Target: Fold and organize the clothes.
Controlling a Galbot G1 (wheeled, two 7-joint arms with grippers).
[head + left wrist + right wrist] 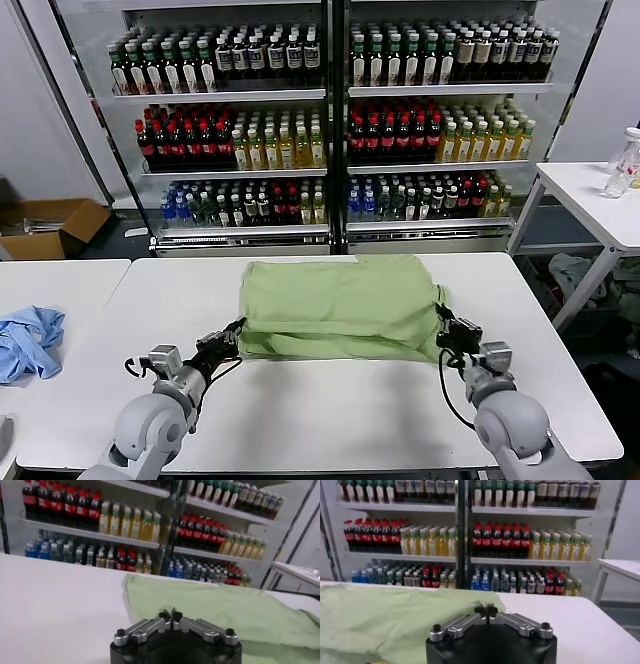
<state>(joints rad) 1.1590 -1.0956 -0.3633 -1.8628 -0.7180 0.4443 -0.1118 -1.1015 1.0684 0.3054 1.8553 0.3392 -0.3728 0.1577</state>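
Observation:
The light green T-shirt (340,305) lies folded in layers at the middle of the white table (330,410). My left gripper (237,327) is at the shirt's near left corner, jaws slightly open at the fabric edge; in the left wrist view the gripper (167,614) lies over the green shirt (225,615). My right gripper (443,318) is at the shirt's near right corner, jaws slightly open at that edge; in the right wrist view the gripper (486,611) sits at the shirt's (380,615) border. Both are a little above the table.
A crumpled light blue garment (28,340) lies on the neighbouring table at the left. Glass-door coolers (330,120) full of bottles stand behind. A cardboard box (50,225) is on the floor at the far left. A side table (590,195) with a bottle (622,165) stands at the right.

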